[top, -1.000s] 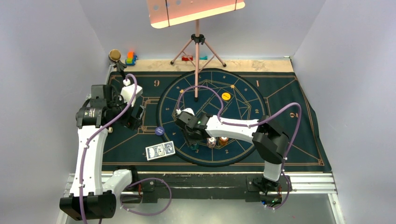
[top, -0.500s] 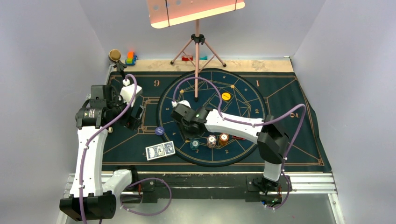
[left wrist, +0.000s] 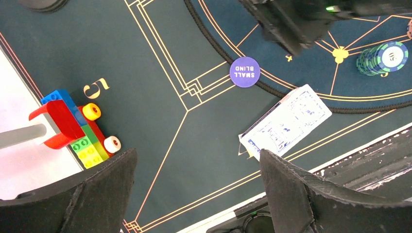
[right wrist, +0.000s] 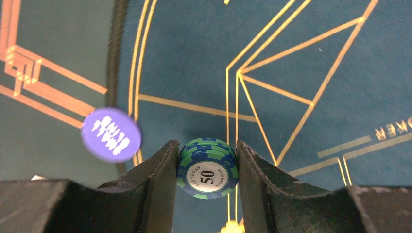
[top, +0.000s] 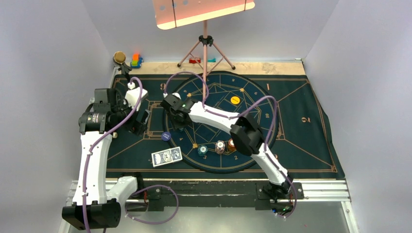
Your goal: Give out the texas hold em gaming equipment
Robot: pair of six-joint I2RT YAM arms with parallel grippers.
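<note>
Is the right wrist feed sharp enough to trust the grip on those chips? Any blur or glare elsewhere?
Right wrist view: the chip stack in the right claw is sharp, its 50 legible; the purple disc beside it is smeared. Left wrist view: the SMALL BLIND lettering is crisp, but the right arm up top is blurred. Top view: the overhead panel is washed out.

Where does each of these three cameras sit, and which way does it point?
Top external: above and behind the bases, looking down on the mat; the left arm and right arm show whole.
Left wrist: on the left arm, facing down at the cards; its open jaws frame the bottom.
Right wrist: on the right arm, facing down; its jaws clamp a green chip stack.
Shared: all three show the purple disc.
</note>
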